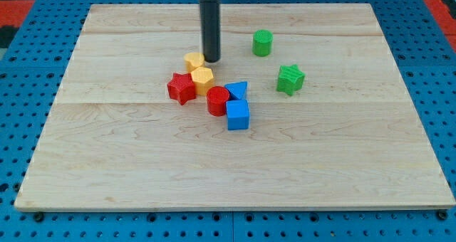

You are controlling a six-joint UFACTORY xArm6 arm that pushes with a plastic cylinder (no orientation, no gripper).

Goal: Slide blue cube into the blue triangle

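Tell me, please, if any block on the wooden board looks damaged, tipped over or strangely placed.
Nothing stands out. The blue cube already sits against the blue triangle, beside the red cylinder. All blocks lie flat on the wooden board. My tip rests just right of the upper yellow block.
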